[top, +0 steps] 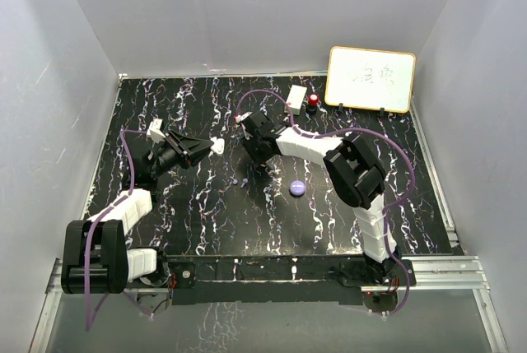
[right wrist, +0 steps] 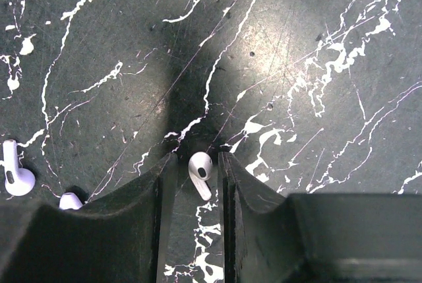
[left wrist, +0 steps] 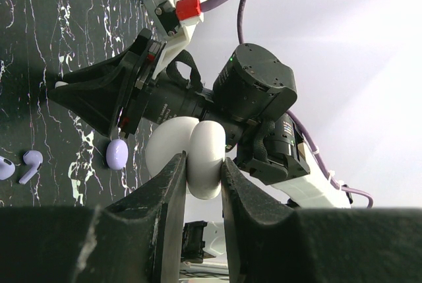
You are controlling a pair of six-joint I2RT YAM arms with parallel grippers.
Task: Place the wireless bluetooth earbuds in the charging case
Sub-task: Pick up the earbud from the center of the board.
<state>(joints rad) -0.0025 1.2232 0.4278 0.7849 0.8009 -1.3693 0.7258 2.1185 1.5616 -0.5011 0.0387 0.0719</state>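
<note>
The left gripper (left wrist: 202, 159) has its jaws clamped on the white charging case (left wrist: 168, 144), left of centre. The right gripper (right wrist: 196, 156) holds its jaws narrow astride a white earbud (right wrist: 200, 172) lying on the worktop (top: 206, 229) mid-scene. A gap shows, so it looks unpinched. Another earbud (right wrist: 14, 172) lies just left of it. By my reading one earbud is seated already, and picking and inserting the other remain.

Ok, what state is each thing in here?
Left gripper: jaws shut on the white case.
White case: held in the air.
Right gripper: jaws open, straddling a white earbud.
White earbud: lying on the table, ungripped.
Purple case: on the table, looks shut.
Purple earbuds: loose on the table.
</note>
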